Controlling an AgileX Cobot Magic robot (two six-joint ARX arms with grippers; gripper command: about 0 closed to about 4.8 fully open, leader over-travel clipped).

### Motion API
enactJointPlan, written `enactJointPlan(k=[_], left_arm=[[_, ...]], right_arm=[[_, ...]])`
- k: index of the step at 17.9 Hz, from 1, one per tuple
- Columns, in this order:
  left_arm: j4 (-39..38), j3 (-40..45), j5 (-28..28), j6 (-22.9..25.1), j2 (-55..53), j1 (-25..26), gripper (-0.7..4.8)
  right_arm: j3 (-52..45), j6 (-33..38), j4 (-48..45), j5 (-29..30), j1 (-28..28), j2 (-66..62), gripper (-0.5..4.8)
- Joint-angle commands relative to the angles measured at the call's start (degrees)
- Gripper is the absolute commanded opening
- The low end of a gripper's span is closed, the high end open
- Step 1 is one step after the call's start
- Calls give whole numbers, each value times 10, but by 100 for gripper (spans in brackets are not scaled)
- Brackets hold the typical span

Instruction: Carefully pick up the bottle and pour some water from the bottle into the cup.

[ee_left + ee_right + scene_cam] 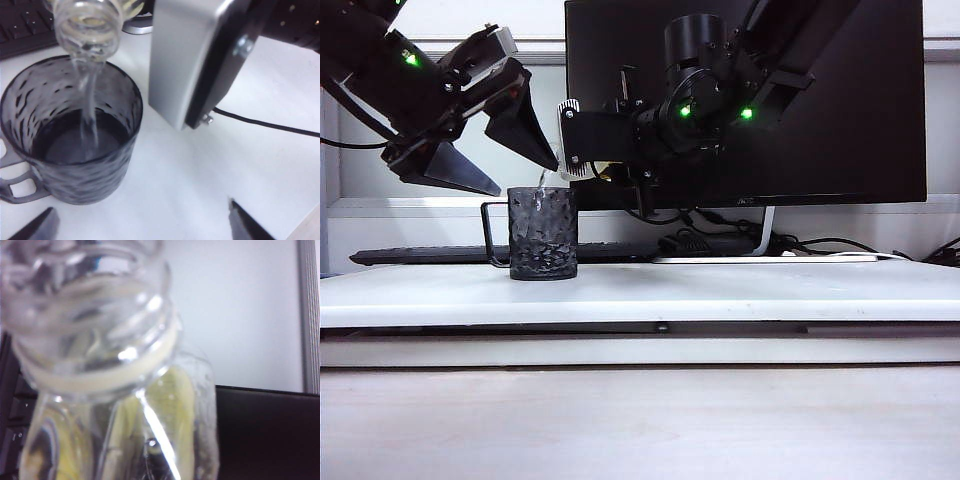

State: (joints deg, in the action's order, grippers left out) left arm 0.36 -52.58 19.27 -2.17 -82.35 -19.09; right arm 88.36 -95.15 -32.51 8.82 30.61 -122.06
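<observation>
The dark dimpled cup (542, 232) stands on the white table with its dark handle to the left. My right gripper (570, 160) is shut on the clear bottle (603, 172) and holds it tipped, mouth over the cup. In the left wrist view the bottle mouth (87, 25) hangs above the cup (70, 130), and a thin stream of water (90, 100) falls into the pool of water inside. The bottle's ribbed neck (95, 325) and yellow label (170, 415) fill the right wrist view, hiding the fingers. My left gripper (528, 180) hovers open just above and left of the cup, holding nothing.
A black monitor (840, 100) stands behind on the table, with a keyboard (430, 255) at the back left and cables (820, 245) at the back right. The white table edge (640, 315) runs across the front.
</observation>
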Motion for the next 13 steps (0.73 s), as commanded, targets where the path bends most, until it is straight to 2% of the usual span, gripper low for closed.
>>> enactJointPlan(k=[1,13], left_arm=[[5,-2,-2,3,2,-1,479],[4,-2,-2,3,2,0,479]], right_arm=[[5,-26,-21,2,0,6,103],[5,-42,-21,1,-2,6,102]])
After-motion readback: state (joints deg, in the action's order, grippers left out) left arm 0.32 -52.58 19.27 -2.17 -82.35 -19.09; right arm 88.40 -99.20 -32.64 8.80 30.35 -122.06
